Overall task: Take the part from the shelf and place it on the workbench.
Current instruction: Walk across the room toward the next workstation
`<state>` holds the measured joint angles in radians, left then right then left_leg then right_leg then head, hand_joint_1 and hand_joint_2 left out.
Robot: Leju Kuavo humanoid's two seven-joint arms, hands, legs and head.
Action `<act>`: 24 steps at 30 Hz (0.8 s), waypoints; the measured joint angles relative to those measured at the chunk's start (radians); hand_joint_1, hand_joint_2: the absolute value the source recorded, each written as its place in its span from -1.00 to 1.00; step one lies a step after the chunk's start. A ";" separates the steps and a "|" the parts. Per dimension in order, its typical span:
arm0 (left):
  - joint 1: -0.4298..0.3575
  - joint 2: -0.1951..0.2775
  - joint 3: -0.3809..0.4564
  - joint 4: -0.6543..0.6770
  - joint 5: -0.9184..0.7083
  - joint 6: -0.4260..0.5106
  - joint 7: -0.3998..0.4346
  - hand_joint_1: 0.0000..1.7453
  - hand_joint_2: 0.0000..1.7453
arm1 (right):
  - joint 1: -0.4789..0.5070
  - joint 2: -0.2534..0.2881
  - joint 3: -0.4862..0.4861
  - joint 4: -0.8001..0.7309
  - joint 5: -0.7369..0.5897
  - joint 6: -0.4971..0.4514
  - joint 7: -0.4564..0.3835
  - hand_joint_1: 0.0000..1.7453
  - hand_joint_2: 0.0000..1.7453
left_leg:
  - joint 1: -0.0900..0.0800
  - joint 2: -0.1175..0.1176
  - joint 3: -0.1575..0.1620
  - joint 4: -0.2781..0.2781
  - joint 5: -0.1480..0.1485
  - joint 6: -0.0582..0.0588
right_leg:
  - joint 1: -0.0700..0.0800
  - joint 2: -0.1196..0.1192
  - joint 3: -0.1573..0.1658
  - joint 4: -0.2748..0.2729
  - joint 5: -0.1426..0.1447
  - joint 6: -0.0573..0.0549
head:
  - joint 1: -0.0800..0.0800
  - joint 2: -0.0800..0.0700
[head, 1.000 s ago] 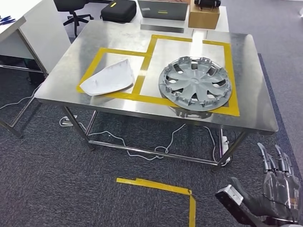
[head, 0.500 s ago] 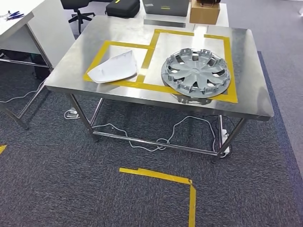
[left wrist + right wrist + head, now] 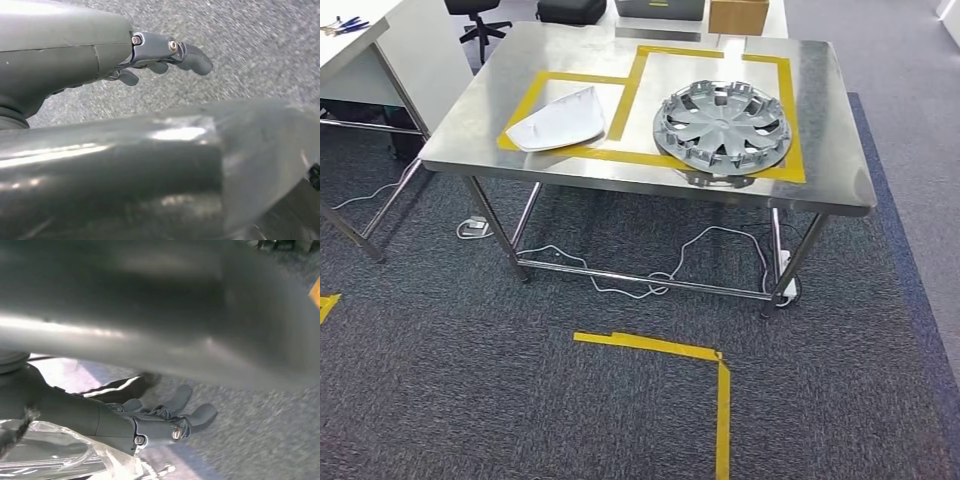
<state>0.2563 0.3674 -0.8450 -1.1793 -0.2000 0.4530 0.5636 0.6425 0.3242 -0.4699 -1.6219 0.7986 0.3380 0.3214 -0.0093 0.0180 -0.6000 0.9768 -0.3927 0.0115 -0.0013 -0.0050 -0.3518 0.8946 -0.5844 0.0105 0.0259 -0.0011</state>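
A steel workbench (image 3: 833, 150) stands ahead, marked with yellow tape frames. A white curved panel part (image 3: 560, 120) lies in the left frame. A silver hubcap (image 3: 724, 125) lies flat in the right frame. My left hand (image 3: 162, 52) hangs over grey carpet with its fingers stretched out and nothing in it. My right hand (image 3: 166, 420) also hangs low over the carpet, fingers apart, holding nothing.
A yellow tape corner (image 3: 675, 350) marks the carpet in front of the bench. White cables (image 3: 652, 285) trail under it. A white desk (image 3: 403, 50) stands at the left. A cardboard box (image 3: 737, 15) and a black case (image 3: 569, 10) sit behind the bench.
The whole head view has shifted: the bench now sits farther off and higher in the picture. My right hand, low at the right a second ago, has left the head view.
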 joint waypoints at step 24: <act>-0.125 -0.004 -0.186 0.156 0.173 0.087 -0.117 -1.00 -1.00 | -0.050 0.016 -0.055 0.123 -0.133 0.007 -0.002 -1.00 -1.00 | 0.010 -0.002 0.046 -0.005 -0.057 0.025 | -0.002 0.001 -0.257 0.357 -0.042 0.028 | -0.002 0.000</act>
<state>0.1316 0.3634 -1.0307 -1.0230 -0.0272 0.5402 0.4471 0.5926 0.3399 -0.5245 -1.4986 0.6657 0.3447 0.3195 0.0007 0.0156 -0.5539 0.9716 -0.4499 0.0361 -0.0031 -0.0038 -0.6093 1.2516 -0.6267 0.0384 0.0238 -0.0011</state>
